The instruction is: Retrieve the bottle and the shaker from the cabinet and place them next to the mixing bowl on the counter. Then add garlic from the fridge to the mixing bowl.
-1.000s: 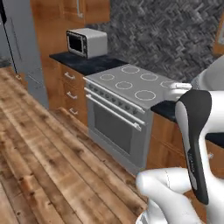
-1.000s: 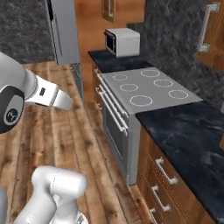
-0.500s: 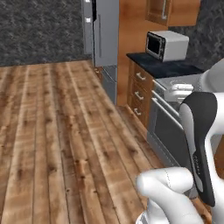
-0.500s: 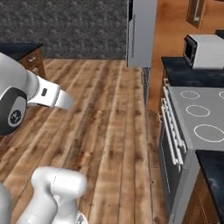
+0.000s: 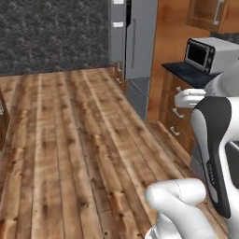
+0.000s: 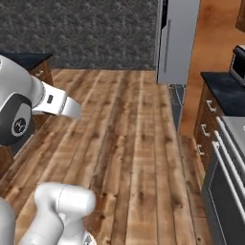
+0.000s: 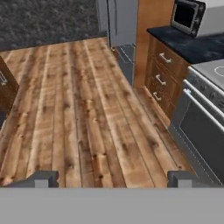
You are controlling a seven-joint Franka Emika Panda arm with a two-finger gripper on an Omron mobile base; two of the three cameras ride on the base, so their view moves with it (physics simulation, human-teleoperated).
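A white arm [image 5: 186, 205] with smooth, rounded, glossy shells is seen at the lower right of the left base view. A long dark grey panel [image 5: 215, 154], edged in white and marked with small pale lettering too fine to read, is carried on its upright link at the right edge. In the right base view, a large dark grey round joint cap [image 6: 16, 125] bearing a small white mark is shown at the left edge, with a white tapered link [image 6: 57, 101] beside it. Two small grey finger tips [image 7: 41, 178] are seen at the bottom of the hand view.
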